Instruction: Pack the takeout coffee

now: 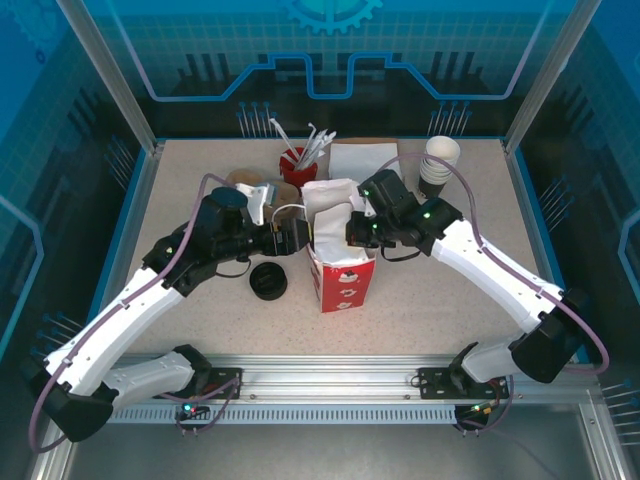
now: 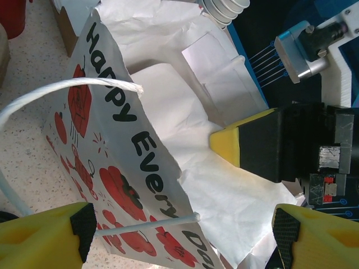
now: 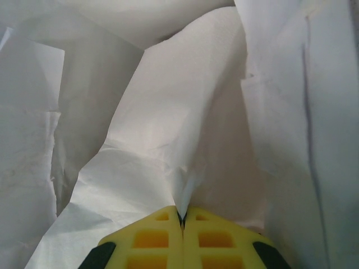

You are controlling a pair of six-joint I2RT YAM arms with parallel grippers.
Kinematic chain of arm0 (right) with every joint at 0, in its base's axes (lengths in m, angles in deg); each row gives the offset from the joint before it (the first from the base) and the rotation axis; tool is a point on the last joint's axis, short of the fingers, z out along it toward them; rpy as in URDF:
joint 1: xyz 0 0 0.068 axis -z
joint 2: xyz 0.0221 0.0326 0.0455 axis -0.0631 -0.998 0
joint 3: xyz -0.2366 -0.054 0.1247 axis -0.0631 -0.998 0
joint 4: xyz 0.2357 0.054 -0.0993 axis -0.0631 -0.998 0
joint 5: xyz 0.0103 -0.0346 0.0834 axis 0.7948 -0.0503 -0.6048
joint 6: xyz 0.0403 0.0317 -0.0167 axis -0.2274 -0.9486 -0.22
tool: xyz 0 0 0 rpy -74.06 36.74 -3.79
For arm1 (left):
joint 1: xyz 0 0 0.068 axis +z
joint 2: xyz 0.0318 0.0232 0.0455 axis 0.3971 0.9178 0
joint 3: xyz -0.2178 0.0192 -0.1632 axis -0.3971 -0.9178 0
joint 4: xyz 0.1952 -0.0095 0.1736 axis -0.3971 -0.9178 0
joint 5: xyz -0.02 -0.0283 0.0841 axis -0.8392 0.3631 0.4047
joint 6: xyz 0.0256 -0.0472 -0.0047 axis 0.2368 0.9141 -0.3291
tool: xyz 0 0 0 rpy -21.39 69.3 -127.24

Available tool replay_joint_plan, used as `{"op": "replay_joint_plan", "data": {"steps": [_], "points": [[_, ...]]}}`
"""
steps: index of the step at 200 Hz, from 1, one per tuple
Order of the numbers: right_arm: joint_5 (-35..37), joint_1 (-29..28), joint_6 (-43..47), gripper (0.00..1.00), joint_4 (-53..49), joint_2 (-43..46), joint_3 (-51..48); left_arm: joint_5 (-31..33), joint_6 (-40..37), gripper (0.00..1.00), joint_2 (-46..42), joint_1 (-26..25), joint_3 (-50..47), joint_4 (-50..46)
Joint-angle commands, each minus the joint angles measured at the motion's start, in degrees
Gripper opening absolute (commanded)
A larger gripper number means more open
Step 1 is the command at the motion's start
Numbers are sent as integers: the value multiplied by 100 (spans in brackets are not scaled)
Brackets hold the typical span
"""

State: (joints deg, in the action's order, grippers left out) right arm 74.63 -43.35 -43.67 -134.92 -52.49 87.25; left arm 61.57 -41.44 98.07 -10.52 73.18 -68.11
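The red-and-white paper bag [image 1: 341,277] stands upright mid-table with its mouth open. My right gripper [image 1: 356,231] is shut on white paper inside the bag's mouth; in its wrist view the yellow fingertips [image 3: 182,216] pinch a fold of this paper [image 3: 168,112]. My left gripper [image 1: 301,236] hangs open at the bag's left side. In the left wrist view the printed wall [image 2: 118,145] and a string handle [image 2: 146,225] lie between the fingers of this gripper [image 2: 182,235], untouched. A loose black lid lies on the table left of the bag.
At the back stand a red cup of white cutlery [image 1: 297,160], a sheet of white paper [image 1: 362,160] and a stack of lidless cups [image 1: 438,165]. Brown round pieces [image 1: 243,180] lie behind the left arm. A raised blue rim [image 1: 135,200] borders the table.
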Motion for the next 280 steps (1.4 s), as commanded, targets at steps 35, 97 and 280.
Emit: {"op": "replay_joint_plan", "data": {"steps": [35, 97, 280], "points": [[278, -303, 306, 6, -167, -152, 445, 37, -49, 85, -79, 9, -101, 60], [371, -360, 525, 37, -545, 12, 1139, 61, -55, 85, -178, 11, -40, 9], [789, 507, 1901, 50, -451, 1727, 908, 2007, -705, 94, -937, 167, 68, -264]]}}
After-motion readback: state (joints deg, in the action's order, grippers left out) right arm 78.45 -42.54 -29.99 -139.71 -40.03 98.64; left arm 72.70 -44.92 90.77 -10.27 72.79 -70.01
